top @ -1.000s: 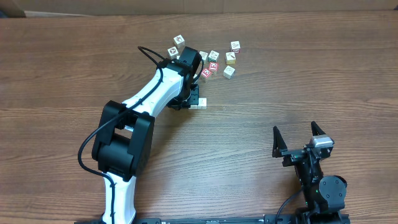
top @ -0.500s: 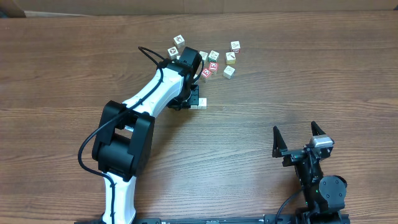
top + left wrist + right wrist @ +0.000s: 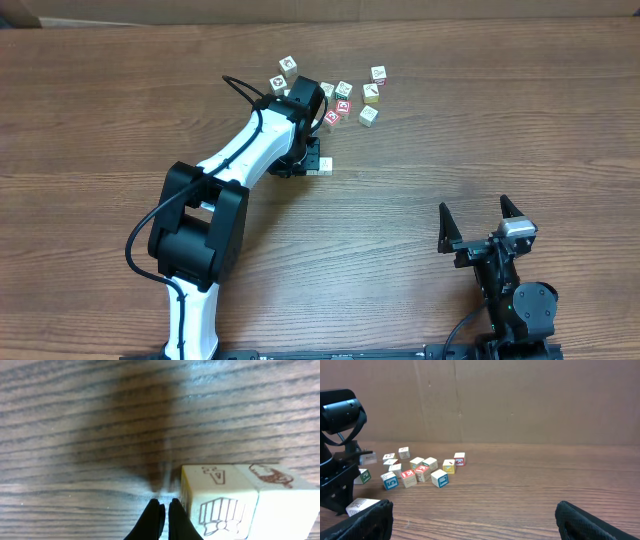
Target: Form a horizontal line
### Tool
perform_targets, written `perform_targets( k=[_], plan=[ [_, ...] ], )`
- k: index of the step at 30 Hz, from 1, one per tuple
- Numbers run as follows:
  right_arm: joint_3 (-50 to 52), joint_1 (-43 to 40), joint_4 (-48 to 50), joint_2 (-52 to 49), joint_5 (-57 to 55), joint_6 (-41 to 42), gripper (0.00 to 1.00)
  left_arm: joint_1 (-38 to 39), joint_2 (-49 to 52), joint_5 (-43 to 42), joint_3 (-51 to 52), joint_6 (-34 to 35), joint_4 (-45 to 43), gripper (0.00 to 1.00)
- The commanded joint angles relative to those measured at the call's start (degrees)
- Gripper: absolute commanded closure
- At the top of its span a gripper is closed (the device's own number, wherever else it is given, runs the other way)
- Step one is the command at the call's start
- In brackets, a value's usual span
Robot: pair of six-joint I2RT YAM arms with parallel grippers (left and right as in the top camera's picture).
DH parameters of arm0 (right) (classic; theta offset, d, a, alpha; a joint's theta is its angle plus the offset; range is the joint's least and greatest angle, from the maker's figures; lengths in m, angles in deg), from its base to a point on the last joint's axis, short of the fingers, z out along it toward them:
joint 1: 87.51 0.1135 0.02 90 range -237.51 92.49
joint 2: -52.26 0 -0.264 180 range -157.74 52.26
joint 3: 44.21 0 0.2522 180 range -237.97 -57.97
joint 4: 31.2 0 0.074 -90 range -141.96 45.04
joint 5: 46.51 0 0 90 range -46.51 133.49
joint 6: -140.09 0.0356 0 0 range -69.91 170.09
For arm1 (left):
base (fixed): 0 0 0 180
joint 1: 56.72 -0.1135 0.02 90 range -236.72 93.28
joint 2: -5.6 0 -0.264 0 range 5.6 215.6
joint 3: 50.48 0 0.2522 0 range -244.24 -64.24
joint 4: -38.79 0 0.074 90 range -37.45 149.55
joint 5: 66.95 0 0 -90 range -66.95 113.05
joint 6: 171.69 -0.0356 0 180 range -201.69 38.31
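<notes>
The horizontal line shows in the left wrist view as two pale cream picture cubes touching side by side [image 3: 235, 497] on the wood. No red-faced cube shows in it. In the overhead view it [image 3: 320, 165] is partly hidden under the left wrist. My left gripper [image 3: 163, 510] is shut and empty, its tips on the table just left of the row's left cube; it also shows in the overhead view [image 3: 302, 160]. My right gripper [image 3: 482, 228] is open and empty near the front right, far from the cubes.
Several loose picture cubes [image 3: 345, 98] lie scattered just behind the left wrist, some red-faced; they also show in the right wrist view [image 3: 420, 472]. A cardboard wall [image 3: 520, 400] stands behind the table.
</notes>
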Motion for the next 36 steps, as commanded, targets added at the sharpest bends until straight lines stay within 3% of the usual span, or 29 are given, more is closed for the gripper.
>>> perform_targets(
  k=[1,6,13,17,24,32,36],
  plan=[
    [0.6,0.2,0.3,0.3,0.0,-0.2,0.00,0.8,-0.8,-0.2,0.3,-1.1,1.5,0.96],
    [0.6,0.2,0.3,0.3,-0.1,-0.2,0.00,0.8,-0.8,1.3,-1.9,-1.2,7.1,0.96],
    [0.6,0.2,0.3,0.3,-0.1,-0.2,0.00,1.7,-0.8,-13.2,-5.7,-8.5,11.2,0.96],
    [0.6,0.2,0.3,0.3,-0.1,-0.2,0.00,4.0,-0.8,-14.1,-5.7,-8.5,10.0,0.96],
    [0.6,0.2,0.3,0.3,0.0,-0.2,0.00,9.4,-0.8,-6.2,-5.7,-4.0,6.3,0.96],
    [0.6,0.2,0.3,0.3,0.0,-0.2,0.00,12.9,-0.8,3.0,-5.7,-3.7,4.6,0.96],
    [0.6,0.2,0.3,0.3,-0.1,-0.2,0.00,12.9,-0.8,3.5,-5.5,-3.8,4.6,0.96]
  ],
)
